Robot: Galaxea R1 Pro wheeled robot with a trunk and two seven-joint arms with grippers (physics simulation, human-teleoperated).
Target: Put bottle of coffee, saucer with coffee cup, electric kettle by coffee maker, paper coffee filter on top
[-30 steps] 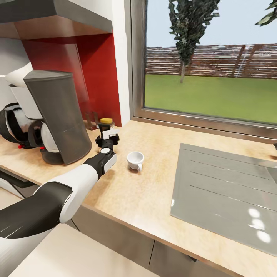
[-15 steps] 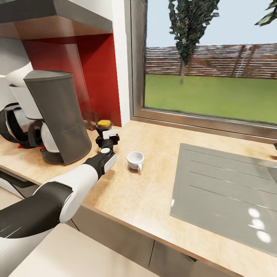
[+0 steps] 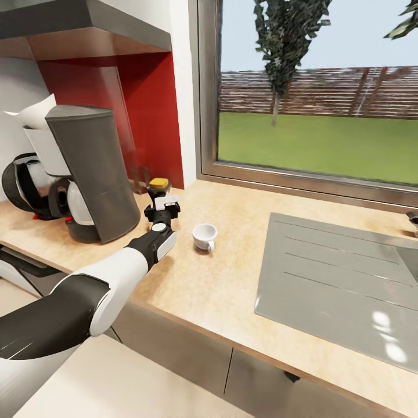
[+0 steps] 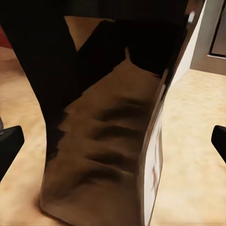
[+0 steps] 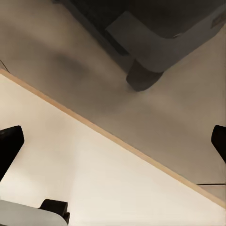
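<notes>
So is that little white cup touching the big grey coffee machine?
Apart. In the head view the coffee cup sits alone on the countertop, with the left gripper and bare counter between it and the coffee maker.

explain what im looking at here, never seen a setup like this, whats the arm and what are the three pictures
These are simulator renders of a two-armed robot in a kitchen. The big picture comes from its head camera. Its left arm reaches over the countertop, with the left gripper beside a yellow-capped coffee bottle. The jaws look spread, not clamping it. Nearby stand a coffee maker with a paper filter on top, a kettle behind it, and a white cup. The other two pictures come from cameras on each wrist. The left one shows the brown bottle close up. The right one looks down at the floor, its gripper open.
</notes>
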